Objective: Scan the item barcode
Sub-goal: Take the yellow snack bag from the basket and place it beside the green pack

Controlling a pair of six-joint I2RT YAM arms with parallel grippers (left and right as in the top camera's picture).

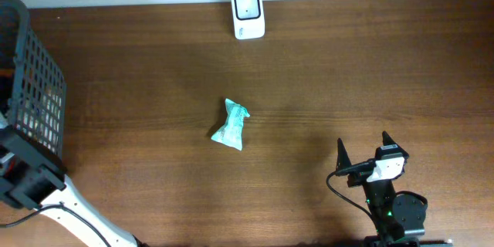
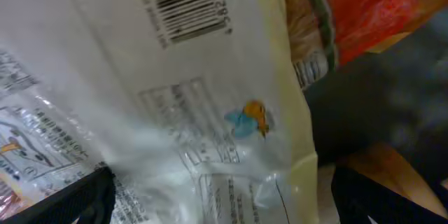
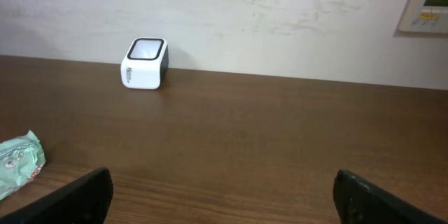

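Wood table (image 1: pixel 324 69) runs to a pale wall (image 3: pixel 280 14): scanner (image 1: pixel 248 13) at the far edge, green packet (image 1: pixel 231 125) mid-table, basket (image 1: pixel 35 85) far left. Only the left wrist view shows a white bag (image 2: pixel 175 112) and its barcode (image 2: pixel 182 7), close under the left gripper (image 2: pixel 224 196), fingers apart. The right gripper (image 1: pixel 363 148) is raised, front right, fingers apart, facing the scanner.

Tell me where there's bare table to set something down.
Bare table between the scanner and the packet, and the wide stretch right of both, beyond the right end effector. Crowded only at the left edge, by the basket.
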